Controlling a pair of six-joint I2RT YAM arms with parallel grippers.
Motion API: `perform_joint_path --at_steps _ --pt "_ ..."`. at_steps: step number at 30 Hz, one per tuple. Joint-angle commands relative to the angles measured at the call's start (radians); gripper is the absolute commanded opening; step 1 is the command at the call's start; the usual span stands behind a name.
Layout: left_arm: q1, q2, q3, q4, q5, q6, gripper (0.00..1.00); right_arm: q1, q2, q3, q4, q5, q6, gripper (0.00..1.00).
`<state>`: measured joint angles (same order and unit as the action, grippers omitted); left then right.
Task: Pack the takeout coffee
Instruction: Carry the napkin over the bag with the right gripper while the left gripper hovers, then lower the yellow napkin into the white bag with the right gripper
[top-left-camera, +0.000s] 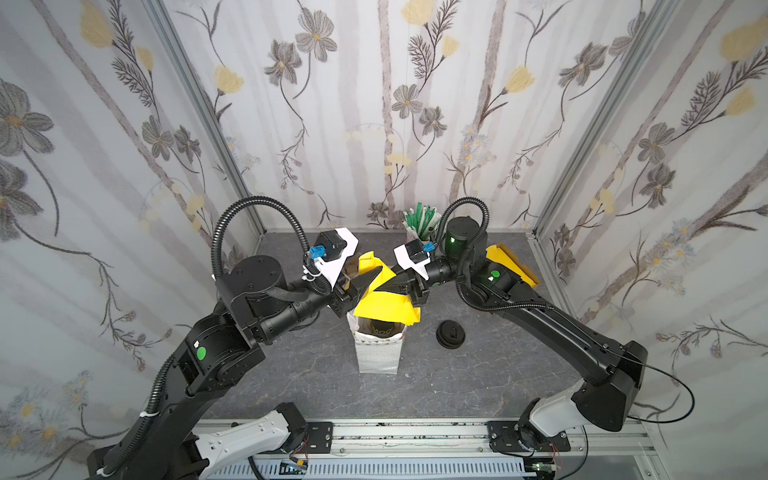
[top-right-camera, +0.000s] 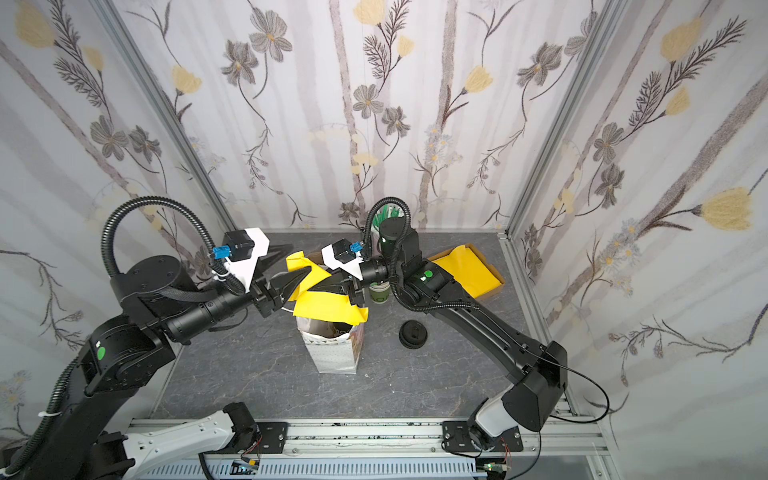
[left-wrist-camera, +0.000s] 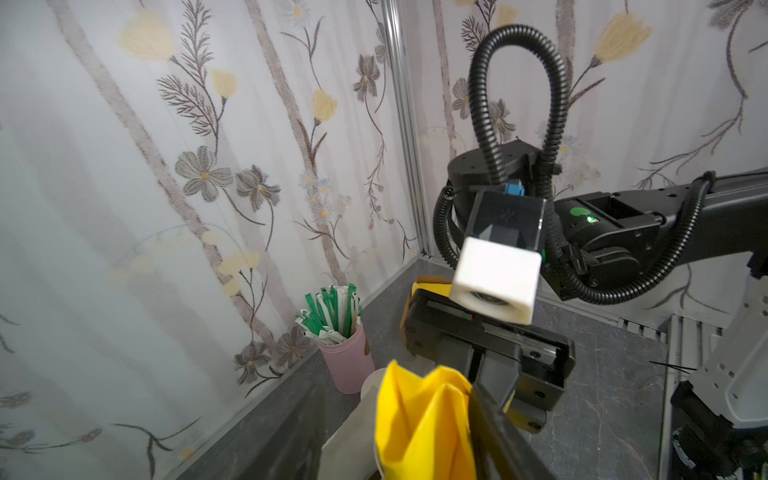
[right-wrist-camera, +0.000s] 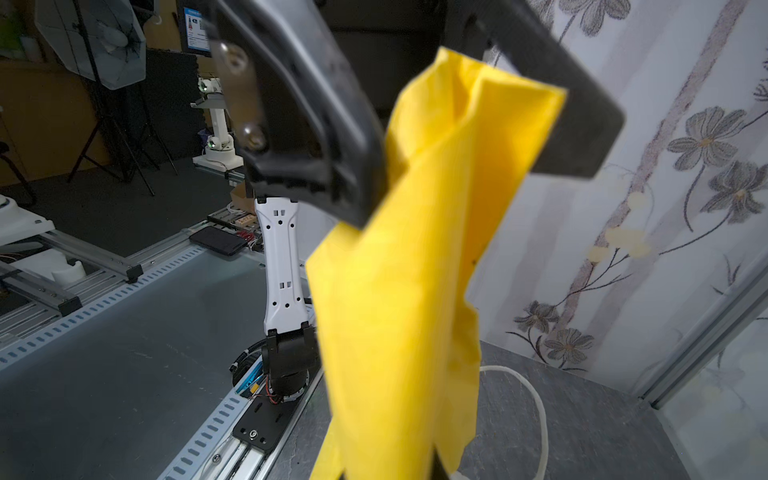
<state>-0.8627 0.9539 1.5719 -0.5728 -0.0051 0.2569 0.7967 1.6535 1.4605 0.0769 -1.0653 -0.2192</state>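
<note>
1. Yellow, thin and creased, the tissue paper (top-left-camera: 386, 305) drapes over the mouth of the white paper bag (top-left-camera: 378, 357). It is limp and will crumple rather than push, so it looks best fed in loosely.
2. On the right gripper (top-left-camera: 392, 286) the jaws are closed, pinching an upper fold of the tissue paper. The left gripper (top-right-camera: 297, 262) has its jaws well apart. The right wrist view shows the sheet passing between its fingers without being clamped.
3. Low inside the bag sits a dark domed shape, which I take to be the lid of the takeout coffee (top-left-camera: 380, 329). The cup wall is hidden, and the tissue covers part of the opening.
4. Judging by its build, the cup is light and thin-walled and dents under a hard squeeze. Its smooth plastic lid is only pressed on and may pop off. If it needs moving, hold the paper wall just below the lid rim, gently and upright. Whether it is full cannot be told.
5. The bag is matt, stiff-creased, square-cornered and upright.
   - A loose black lid (top-left-camera: 451, 333), round and glossy, lies apart from it on the grey veined tabletop (top-left-camera: 478, 374).
   - A pink cylindrical holder (left-wrist-camera: 349, 365) of green-and-white wrapped sticks stands at the back wall.
   - Lidless paper cups (top-right-camera: 379, 295) stand stacked behind the right gripper.
</note>
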Motion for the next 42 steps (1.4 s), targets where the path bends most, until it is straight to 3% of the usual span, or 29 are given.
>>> perform_joint_path --at_steps 1,4,12,19,29,32,42 --pt "0.001 -0.003 0.02 0.04 -0.117 0.026 1.0 0.012 -0.023 -0.092 0.325 0.062 0.192 0.0" --pt "0.001 0.0 0.026 0.072 -0.2 0.022 1.0 0.062 -0.031 -0.174 0.536 0.175 0.237 0.0" --pt "0.002 -0.024 0.043 0.21 -0.505 -0.019 1.0 0.111 0.044 -0.217 0.805 0.428 0.254 0.0" --pt "0.002 -0.049 0.022 0.233 -0.544 -0.049 1.0 0.114 0.032 -0.275 0.823 0.509 0.205 0.0" --pt "0.001 -0.035 -0.005 0.26 -0.633 -0.038 1.0 0.128 -0.093 -0.518 0.849 0.464 0.189 0.0" --pt "0.002 -0.03 -0.009 0.27 -0.644 -0.053 1.0 0.128 -0.114 -0.534 0.821 0.436 0.193 0.0" --pt "0.001 -0.026 -0.013 0.291 -0.65 -0.07 1.0 0.107 -0.127 -0.478 0.553 0.391 0.268 0.15"
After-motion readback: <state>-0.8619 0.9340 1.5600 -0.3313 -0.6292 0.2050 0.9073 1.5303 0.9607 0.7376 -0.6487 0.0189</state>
